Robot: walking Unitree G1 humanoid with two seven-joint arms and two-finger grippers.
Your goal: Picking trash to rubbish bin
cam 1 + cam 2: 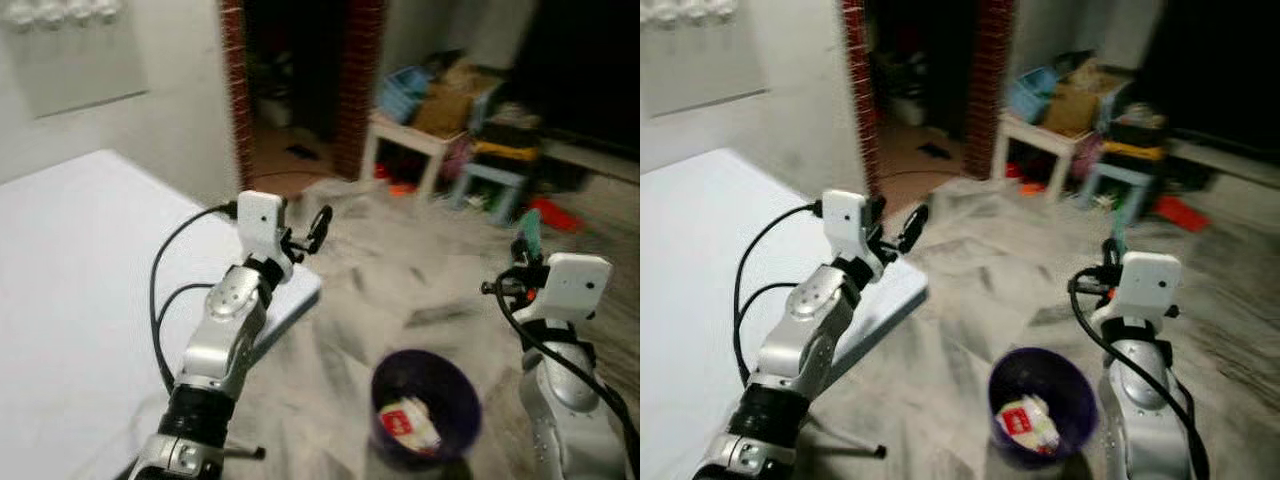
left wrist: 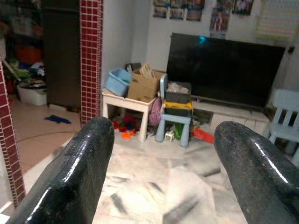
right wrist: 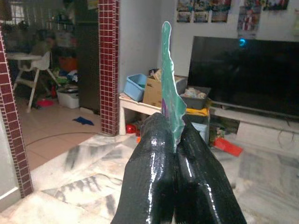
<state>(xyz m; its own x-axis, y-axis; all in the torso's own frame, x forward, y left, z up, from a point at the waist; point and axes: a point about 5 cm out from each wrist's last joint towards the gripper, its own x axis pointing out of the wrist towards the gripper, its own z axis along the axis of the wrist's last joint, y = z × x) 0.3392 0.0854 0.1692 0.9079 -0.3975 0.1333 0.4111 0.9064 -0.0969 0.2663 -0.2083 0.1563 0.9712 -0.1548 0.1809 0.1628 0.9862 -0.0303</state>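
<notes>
A dark purple rubbish bin [image 1: 463, 386] stands on the marble floor between my arms, with a red and white packet [image 1: 403, 420] lying inside it. My right gripper [image 3: 171, 125] is raised to the right of the bin and beyond it, shut on a thin green wrapper [image 3: 168, 79] that sticks up from between the fingers. The same wrapper [image 1: 529, 234] shows above my right wrist. My left gripper [image 1: 318, 228] is held up over the corner of the white table [image 1: 80, 300], open, with nothing between its fingers [image 2: 84, 163].
Red brick pillars [image 1: 236, 90] frame a dark doorway ahead. Beyond the floor are a small white table [image 1: 412, 138] loaded with boxes, a light blue stool [image 1: 490, 185], red clutter [image 1: 553, 214] and a large dark TV [image 2: 224, 70].
</notes>
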